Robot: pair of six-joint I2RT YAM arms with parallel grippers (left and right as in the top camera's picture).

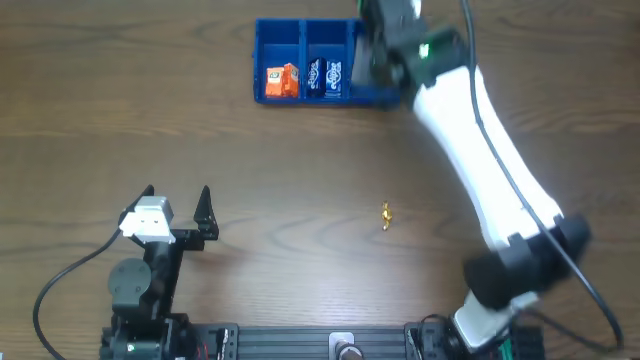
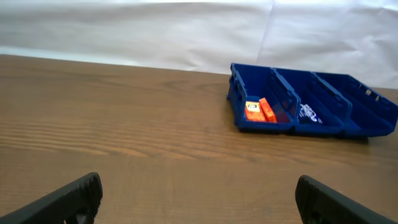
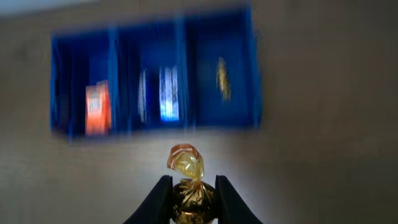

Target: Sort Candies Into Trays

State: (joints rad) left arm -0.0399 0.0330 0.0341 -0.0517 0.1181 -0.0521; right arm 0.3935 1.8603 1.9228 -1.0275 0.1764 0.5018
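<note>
**Wood-grain table, one gold candy bound for the blue tray**

Brown wood-grain table (image 1: 300, 150) carries a blue plastic tray (image 1: 262, 45) at 12 o'clock, split by thin walls into three bins. Orange candies (image 1: 281, 80) lie in the 9 o'clock bin, blue candies (image 1: 325, 75) in the middle one, and a gold piece (image 3: 221, 78) in the 3 o'clock bin. The right gripper (image 3: 190, 183) has its jaws clamped on a gold candy (image 3: 185, 163), a round ball in crinkly foil with a twisted tail standing up. It hangs just short of the tray's near wall. To do this step well, I judge it should pass over that wall, centre above the 3 o'clock bin, then let go low so the ball cannot bounce out. Another gold candy (image 1: 385, 214) lies on the table toward 5 o'clock. The left gripper (image 1: 177, 195) rests at 8 o'clock, jaws apart.
</note>
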